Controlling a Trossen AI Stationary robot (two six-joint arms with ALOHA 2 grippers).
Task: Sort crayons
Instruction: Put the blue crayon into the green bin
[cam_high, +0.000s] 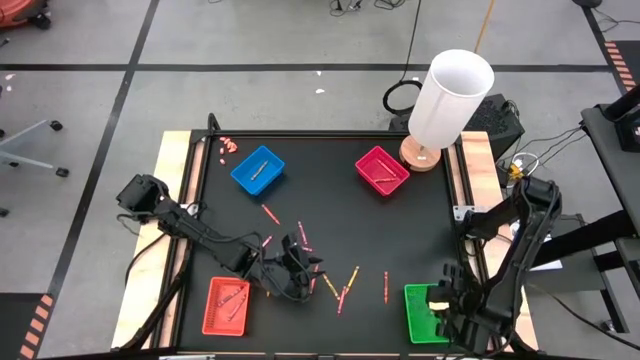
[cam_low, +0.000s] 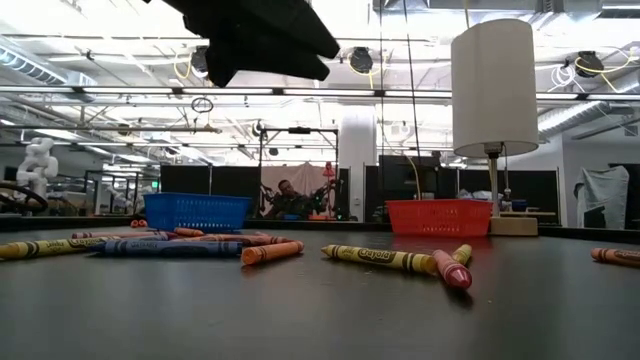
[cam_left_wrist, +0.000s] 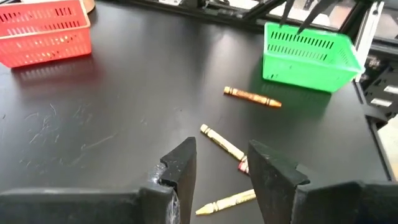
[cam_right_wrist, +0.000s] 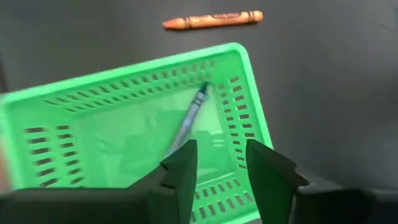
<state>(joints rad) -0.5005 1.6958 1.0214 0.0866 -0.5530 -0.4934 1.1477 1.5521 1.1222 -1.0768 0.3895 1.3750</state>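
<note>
Several crayons lie scattered on the black table's near middle: a yellow one (cam_left_wrist: 221, 142), an orange one (cam_left_wrist: 252, 97), a red one (cam_high: 270, 213) and others (cam_low: 378, 258). My left gripper (cam_high: 295, 270) hovers open just above this cluster, with yellow crayons (cam_left_wrist: 227, 200) showing beyond its fingers. At the near right corner my right gripper (cam_right_wrist: 217, 165) stands open over the green tray (cam_right_wrist: 124, 99), pointing steeply down. A blue crayon (cam_right_wrist: 189, 118) lies slanted inside that tray, its upper end by the tray's wall. Nothing is between either pair of fingers.
A blue tray (cam_high: 258, 170) and a magenta tray (cam_high: 382, 170) stand at the far side, each with crayons in it. A red tray (cam_high: 227, 305) sits near left. A white lamp (cam_high: 450, 100) on a wooden base stands far right. Tiny pink bits (cam_high: 228, 146) lie far left.
</note>
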